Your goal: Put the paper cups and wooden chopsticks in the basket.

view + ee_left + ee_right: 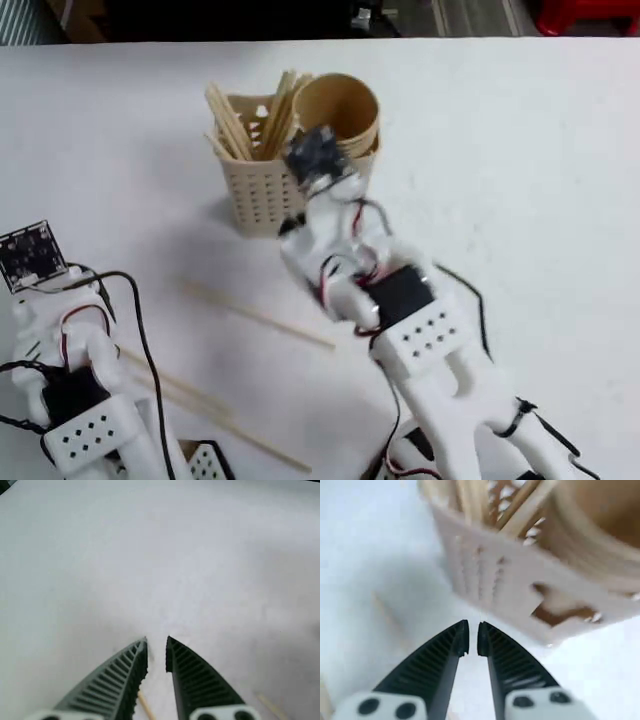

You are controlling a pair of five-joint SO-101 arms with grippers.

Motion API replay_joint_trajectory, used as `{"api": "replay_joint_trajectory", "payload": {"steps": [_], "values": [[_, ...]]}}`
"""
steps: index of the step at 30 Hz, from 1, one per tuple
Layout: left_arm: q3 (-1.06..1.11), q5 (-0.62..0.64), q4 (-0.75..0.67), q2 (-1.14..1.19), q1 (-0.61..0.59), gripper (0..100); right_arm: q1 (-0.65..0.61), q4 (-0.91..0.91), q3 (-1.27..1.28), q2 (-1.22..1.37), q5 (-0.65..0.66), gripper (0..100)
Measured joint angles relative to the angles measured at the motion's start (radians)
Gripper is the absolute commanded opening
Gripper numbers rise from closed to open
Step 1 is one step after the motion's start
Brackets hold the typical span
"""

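Perhaps three loose chopsticks; left end effector ajar, right end effector closed.

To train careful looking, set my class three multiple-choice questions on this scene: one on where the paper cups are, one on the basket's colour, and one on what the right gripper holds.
1. Where are the paper cups?
A. on the bare table
B. in the basket
C. in a gripper

2. What colour is the basket?
A. blue
B. black
C. cream

3. What does the right gripper hold?
A. nothing
B. a cup
C. a chopstick

Answers:
1 B: the cups stand in the basket beside the chopsticks.
2 C: its slotted walls are cream.
3 A: the right wrist view shows nothing in its grasp.
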Motion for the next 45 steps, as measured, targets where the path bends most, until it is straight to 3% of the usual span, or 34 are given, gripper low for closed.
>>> {"api": "replay_joint_trajectory", "payload": {"steps": [3, 8, 18, 25, 38, 42, 45], "values": [[0.000, 0.000, 0.000, 0.000, 0.000, 8, -0.081, 0.003, 0.063, -0.002, 0.035, 5.7], [0.000, 0.000, 0.000, 0.000, 0.000, 8, -0.176, 0.040, 0.072, 0.040, 0.101, 16.1], [0.000, 0.000, 0.000, 0.000, 0.000, 8, -0.293, 0.143, -0.167, 0.454, 0.222, 17.0], [0.018, 0.000, -0.003, 0.000, 0.000, 8, -0.299, 0.143, -0.318, 0.730, 0.258, 17.0], [0.018, 0.000, -0.026, 0.000, 0.000, 8, -0.284, 0.143, -0.479, 1.020, 0.258, 16.2], [0.018, 0.000, -0.026, 0.000, 0.000, 8, -0.278, 0.166, -0.531, 1.074, 0.258, 2.5], [0.018, 0.000, -0.026, 0.000, 0.000, 8, -0.267, 0.186, -0.574, 1.100, 0.258, 2.6]]}}
